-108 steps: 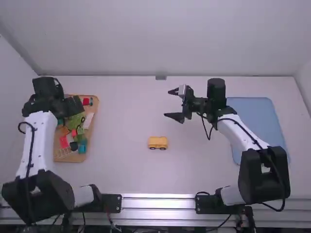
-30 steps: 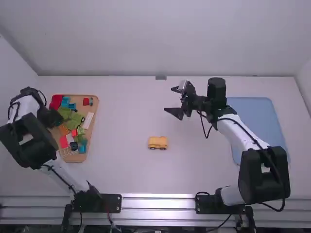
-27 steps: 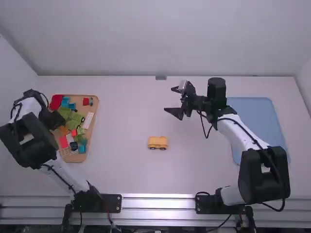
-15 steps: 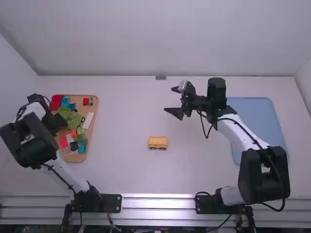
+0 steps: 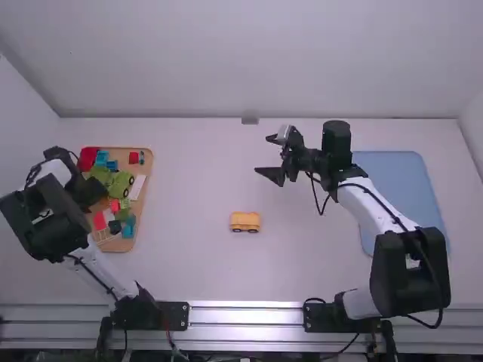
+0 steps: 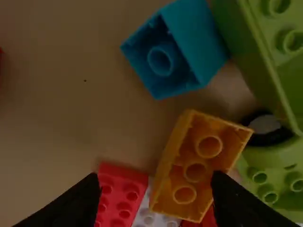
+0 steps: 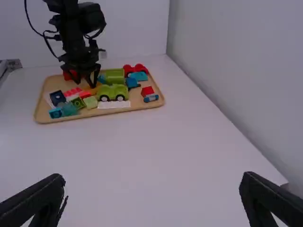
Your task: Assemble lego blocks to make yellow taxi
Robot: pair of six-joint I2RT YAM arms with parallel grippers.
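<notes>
While the left tool (image 5: 92, 194) is partly open over the wooden tray (image 5: 149, 167) by the table's (image 5: 192, 173) left edge, an orange brick (image 6: 195, 161) (bottom up, so you can see inside) lies by its tips. The right tool (image 5: 266, 156) is wide open. The yellow car (image 5: 245, 219) stands on black wheels (image 5: 236, 230), between the table's left and right edges, a bit closer to the near edge.

The high view is bright, with soft light all over the white tabletop (image 5: 189, 170). The metal rail (image 5: 245, 315) has shiny streaks. The left wrist view is very dark, with shade inside the orange block (image 6: 195, 163). The right wrist view is a bit dim, its side wall (image 7: 236, 56) dull.
</notes>
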